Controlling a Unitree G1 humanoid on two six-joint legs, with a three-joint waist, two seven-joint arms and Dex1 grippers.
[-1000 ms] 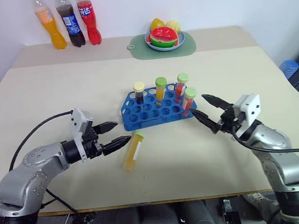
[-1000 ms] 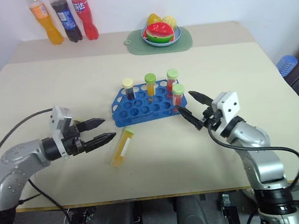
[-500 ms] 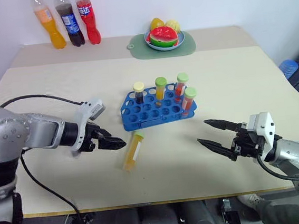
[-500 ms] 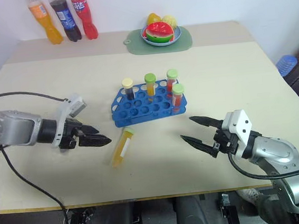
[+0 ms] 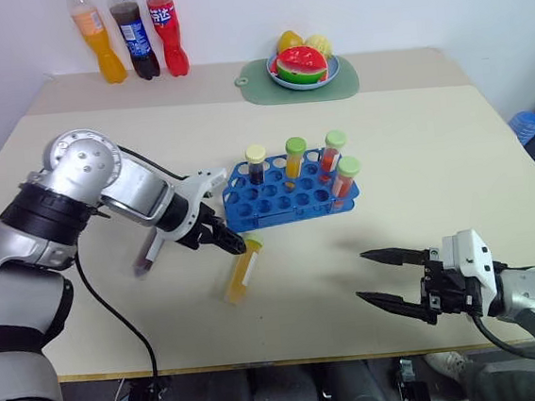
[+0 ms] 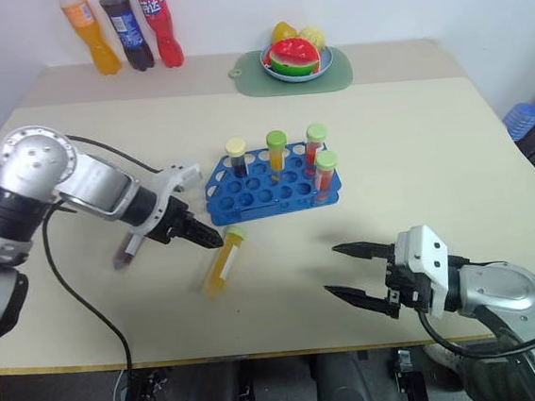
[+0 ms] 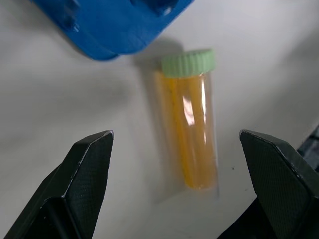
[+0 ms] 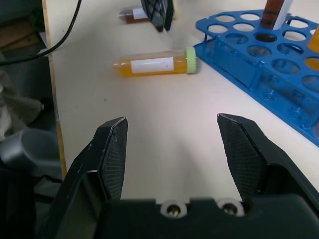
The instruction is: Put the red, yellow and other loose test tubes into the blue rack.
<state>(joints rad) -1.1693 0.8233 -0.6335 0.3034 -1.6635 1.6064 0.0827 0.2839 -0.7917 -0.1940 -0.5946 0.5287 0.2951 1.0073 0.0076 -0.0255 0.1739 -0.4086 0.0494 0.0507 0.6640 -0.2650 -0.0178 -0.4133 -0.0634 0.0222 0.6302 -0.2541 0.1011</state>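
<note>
The blue rack (image 5: 291, 198) stands mid-table with several capped tubes upright in it. A yellow-orange test tube (image 5: 240, 272) with a green cap lies loose just in front of the rack's left corner. My left gripper (image 5: 231, 245) points steeply down over its cap end. In the left wrist view this tube (image 7: 188, 139) lies between the gripper's open fingers (image 7: 87, 172), untouched. A dark brown test tube (image 5: 145, 261) lies on the table to the left, under my left forearm. My right gripper (image 5: 361, 276) hovers open and empty near the front right edge, aimed left across the table in front of the rack.
Three soda bottles (image 5: 131, 41) stand at the back left. A fruit bowl (image 5: 301, 65) sits on a green mat at the back centre. A black cable (image 5: 107, 301) hangs from my left arm over the table's front edge.
My left arm swung its elbow up and the gripper tipped downward, lowering over the yellow tube's cap. My right gripper drew back toward the front edge, away from the rack.
</note>
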